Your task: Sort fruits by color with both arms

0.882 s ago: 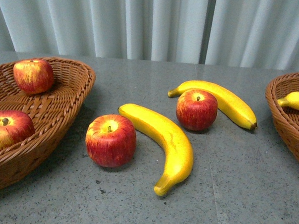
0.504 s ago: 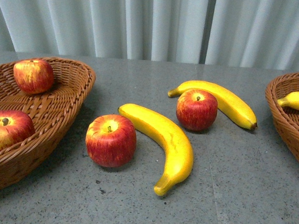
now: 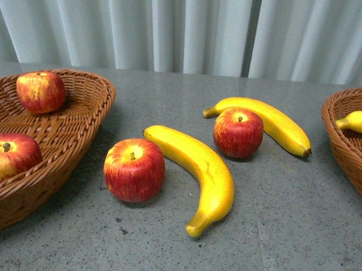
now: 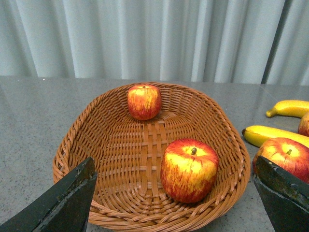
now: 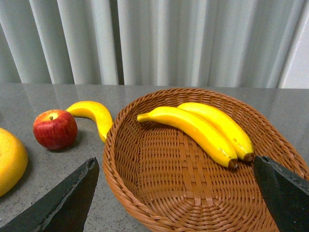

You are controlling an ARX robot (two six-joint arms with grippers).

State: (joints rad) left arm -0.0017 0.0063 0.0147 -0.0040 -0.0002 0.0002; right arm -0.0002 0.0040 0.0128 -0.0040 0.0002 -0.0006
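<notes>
Just to the right of the left pincer [image 4: 174, 166], outside the rim of the brown woven wicker basket [image 4: 77, 140] that it faces, a glossy red loose apple with a yellow stem hollow [image 3: 134, 169] stands upright on the grey speckled tabletop [image 3: 285, 224]. That pincer's black fingers [image 4: 67, 198] are spread wide with nothing between them. Beyond them the basket holds a nearer basketed apple [image 4: 189, 169] and a farther basketed apple [image 4: 144, 101]. The left pincer looks the nearer one for the loose apple, needing only a short sideways swing away from the basket. The right pincer [image 5: 175, 164] is likewise spread and empty, facing a second brown wicker basket [image 5: 120, 159] in which two bright-yellow bananas [image 5: 193, 128] lie side by side. To that pincer's left, well apart across bare tabletop, lies the long curved bright-yellow banana [image 3: 194, 172], just beside the loose apple; I cannot tell whether they touch. Its long axis runs away from the robot, the stem tip nearest and the blunt end slanting off leftward. The right pincer would therefore probably have to close across that line, near the middle of the curve. Farther off, also left of the right pincer, a second loose red apple [image 3: 238, 133] stands right in front of a second loose yellow banana [image 3: 262, 122], whose axis lies crosswise. The right pincer seems nearer to both.
</notes>
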